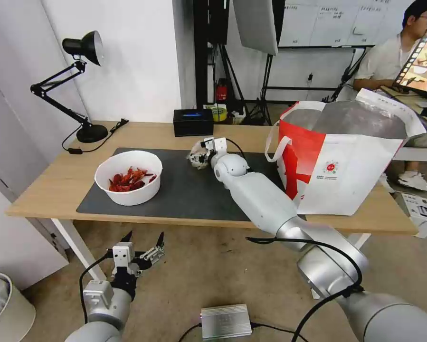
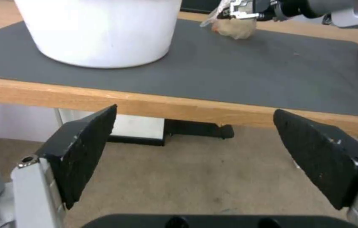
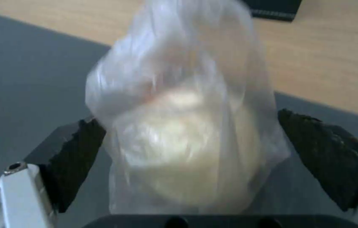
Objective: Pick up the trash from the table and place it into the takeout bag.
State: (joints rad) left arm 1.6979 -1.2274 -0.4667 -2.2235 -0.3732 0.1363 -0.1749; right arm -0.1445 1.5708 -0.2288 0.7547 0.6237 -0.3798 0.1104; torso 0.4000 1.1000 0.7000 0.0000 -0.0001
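A small clear bag [image 1: 197, 157] with a whitish lump lies on the dark grey mat [image 1: 185, 194] of the table [image 1: 52, 185]. My right gripper [image 1: 202, 152] is open around it. In the right wrist view the bag [image 3: 183, 133] stands between the two black pads [image 3: 77, 152], which are spread wide. A white bowl [image 1: 128, 176] of red shells sits at the mat's left end. The red-and-white takeout bag [image 1: 346, 166] stands open on the table's right end. My left gripper [image 1: 143, 244] hangs open and empty in front of the table's front edge, facing the bowl [image 2: 99, 28].
A black desk lamp [image 1: 82, 85] stands at the back left and a black box [image 1: 193, 122] at the back middle. On the floor are a silver box [image 1: 225, 320] with cables and a white bin [image 1: 4, 304] at the left. Bare mat lies between bowl and right arm.
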